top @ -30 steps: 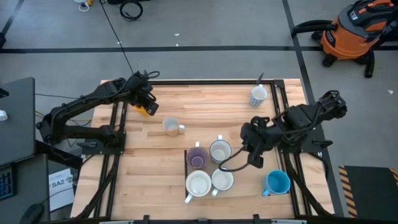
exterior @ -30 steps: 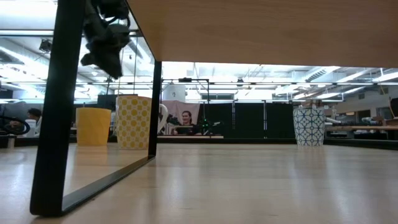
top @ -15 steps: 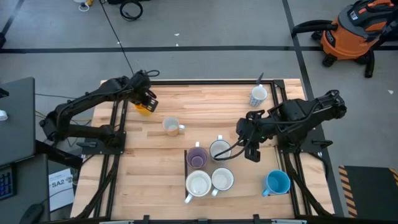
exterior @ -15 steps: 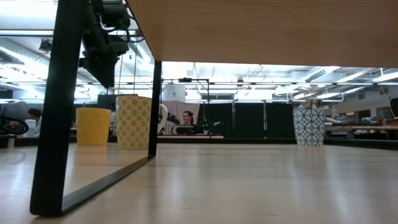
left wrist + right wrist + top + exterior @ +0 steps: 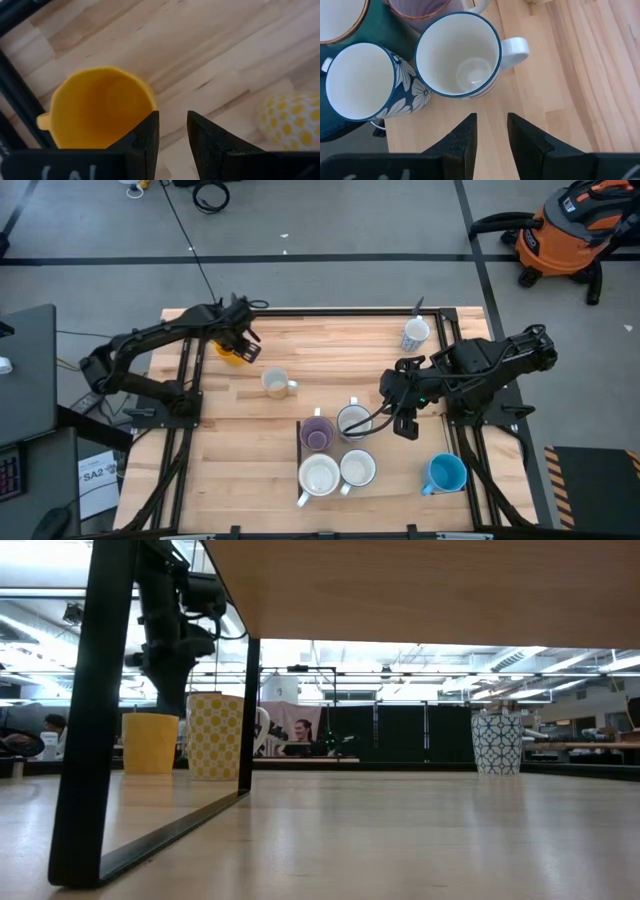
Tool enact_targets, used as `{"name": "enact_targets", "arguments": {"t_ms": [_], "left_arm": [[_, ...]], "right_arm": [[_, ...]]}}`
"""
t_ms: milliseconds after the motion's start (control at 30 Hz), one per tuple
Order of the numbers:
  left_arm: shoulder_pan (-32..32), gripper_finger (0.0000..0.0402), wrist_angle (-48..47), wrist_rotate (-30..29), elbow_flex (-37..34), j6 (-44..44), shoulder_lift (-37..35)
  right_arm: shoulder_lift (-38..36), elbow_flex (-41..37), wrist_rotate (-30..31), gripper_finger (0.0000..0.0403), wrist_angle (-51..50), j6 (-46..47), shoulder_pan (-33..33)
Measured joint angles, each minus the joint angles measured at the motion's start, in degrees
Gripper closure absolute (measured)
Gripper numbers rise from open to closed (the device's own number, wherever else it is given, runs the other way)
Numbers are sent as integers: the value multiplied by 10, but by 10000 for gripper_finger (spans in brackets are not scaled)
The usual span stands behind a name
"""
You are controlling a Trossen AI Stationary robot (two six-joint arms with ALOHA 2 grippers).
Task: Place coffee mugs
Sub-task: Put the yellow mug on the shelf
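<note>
Four mugs (image 5: 338,448) stand clustered and empty, the yellow mug (image 5: 232,354) too.

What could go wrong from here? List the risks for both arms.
1. The left tool hangs at the rim of the yellow mug with its jaws only narrowly apart. Coming down, a finger might strike the rim and tip the mug.
2. The right tool hangs by the white mug, which is close beside the floral mug. A grasp there could knock the neighbour.

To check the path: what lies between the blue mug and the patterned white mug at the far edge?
In the high view, the right gripper and arm lie between blue mug and patterned white mug.
</note>
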Motion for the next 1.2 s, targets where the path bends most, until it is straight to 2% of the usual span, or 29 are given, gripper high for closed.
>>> {"name": "enact_targets", "arguments": {"t_ms": [433,967,1067,1200], "left_arm": [[2,294,1,-44,0,-15,29],[-2,296,8,-42,0,0,101],[-3,315,7,-43,0,12,103],[-3,364,5,-43,0,31,103]], "right_arm": [[0,0,0,289,0,0,0],[0,0,-1,289,0,-5,0],[0,0,-1,289,0,-9,0],[0,0,-1,289,0,-25,0]]}}
